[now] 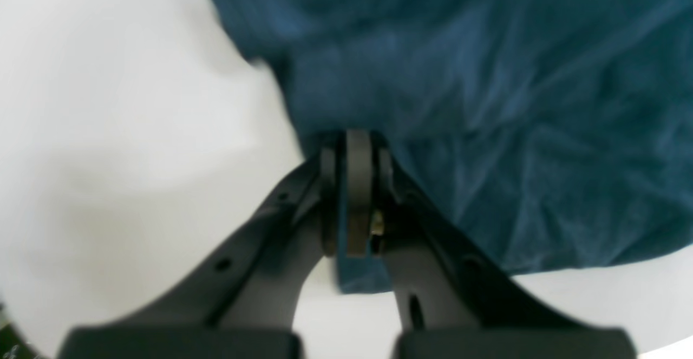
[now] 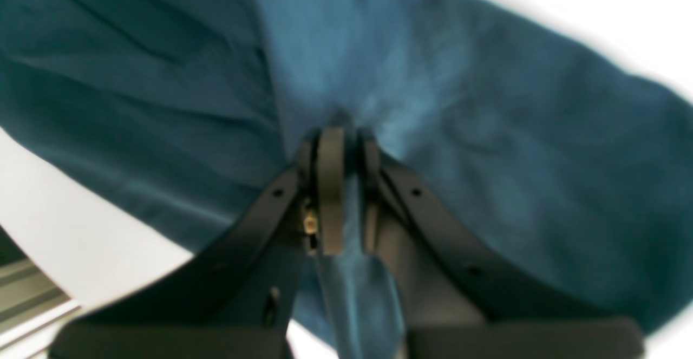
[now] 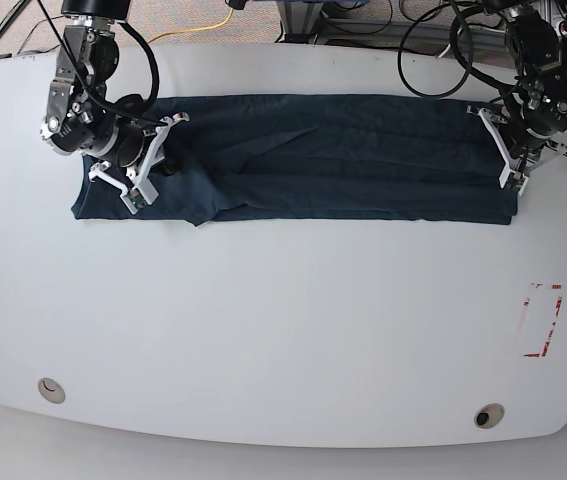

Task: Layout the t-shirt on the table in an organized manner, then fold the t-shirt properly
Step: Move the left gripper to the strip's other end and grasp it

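The dark navy-teal t-shirt (image 3: 313, 160) lies as a long wrinkled band across the far part of the white table (image 3: 283, 330). My left gripper (image 3: 504, 163) is at the band's right end. In the left wrist view it (image 1: 355, 148) is shut on the t-shirt (image 1: 487, 104), with a strip of cloth pinched between its pads at the edge. My right gripper (image 3: 151, 166) is at the band's left end. In the right wrist view it (image 2: 338, 137) is shut on the t-shirt (image 2: 487, 158), a fold of cloth running down between its fingers.
A red dashed rectangle (image 3: 541, 320) is marked near the table's right front. Two round grommet holes (image 3: 51, 389) (image 3: 486, 415) sit by the front edge. Black cables (image 3: 433, 40) and a yellow cable (image 3: 213, 25) lie behind the table's far edge.
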`<state>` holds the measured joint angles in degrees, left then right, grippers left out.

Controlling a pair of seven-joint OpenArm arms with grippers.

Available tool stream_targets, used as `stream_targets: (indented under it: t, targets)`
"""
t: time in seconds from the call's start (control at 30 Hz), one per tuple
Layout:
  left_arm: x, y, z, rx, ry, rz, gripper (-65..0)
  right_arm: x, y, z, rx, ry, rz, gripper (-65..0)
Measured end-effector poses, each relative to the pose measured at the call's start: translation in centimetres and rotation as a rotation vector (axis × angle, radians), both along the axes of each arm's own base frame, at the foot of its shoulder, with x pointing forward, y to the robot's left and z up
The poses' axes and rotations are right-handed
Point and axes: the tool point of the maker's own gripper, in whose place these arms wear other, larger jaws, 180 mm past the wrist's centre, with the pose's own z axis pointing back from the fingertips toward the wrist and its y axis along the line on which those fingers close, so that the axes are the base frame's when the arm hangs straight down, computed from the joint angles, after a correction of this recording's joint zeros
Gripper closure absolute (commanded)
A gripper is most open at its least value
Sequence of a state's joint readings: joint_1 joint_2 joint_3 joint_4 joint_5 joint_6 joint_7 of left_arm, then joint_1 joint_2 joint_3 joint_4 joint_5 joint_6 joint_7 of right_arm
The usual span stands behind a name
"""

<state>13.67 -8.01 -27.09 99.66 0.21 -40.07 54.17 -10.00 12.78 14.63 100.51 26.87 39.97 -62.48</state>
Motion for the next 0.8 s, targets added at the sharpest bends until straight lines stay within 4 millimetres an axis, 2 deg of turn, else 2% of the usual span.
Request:
stream_targets:
  t: [0.13, 0.37, 0.5, 0.63, 0.8]
  targets:
    - [0.7, -0.3, -0.6, -0.022, 0.005, 0.001, 0.0, -0.4, -0.1, -2.3, 0.013, 0.044, -0.009, -4.0]
    - [4.3, -0.4, -0.9, -0.075, -0.028, 0.007, 0.0, 2.7, -0.9, -2.9, 0.102, -0.015, -0.059, -4.0]
    - [6.0, -0.6, -0.9, -0.074, -0.024, -0.026, 0.0, 4.1, -2.0, -3.1, 0.110, -0.025, -0.082, -4.0]
    - [6.6, -1.1, -0.7, -0.070, -0.025, -0.050, -0.3, 4.7, -2.7, -2.8, 0.100, -0.030, -0.089, -4.0]
    - [6.1, -0.8, 0.3, -0.026, -0.024, -0.063, -0.6, 5.1, -3.2, -2.6, 0.082, -0.038, -0.086, -4.0]
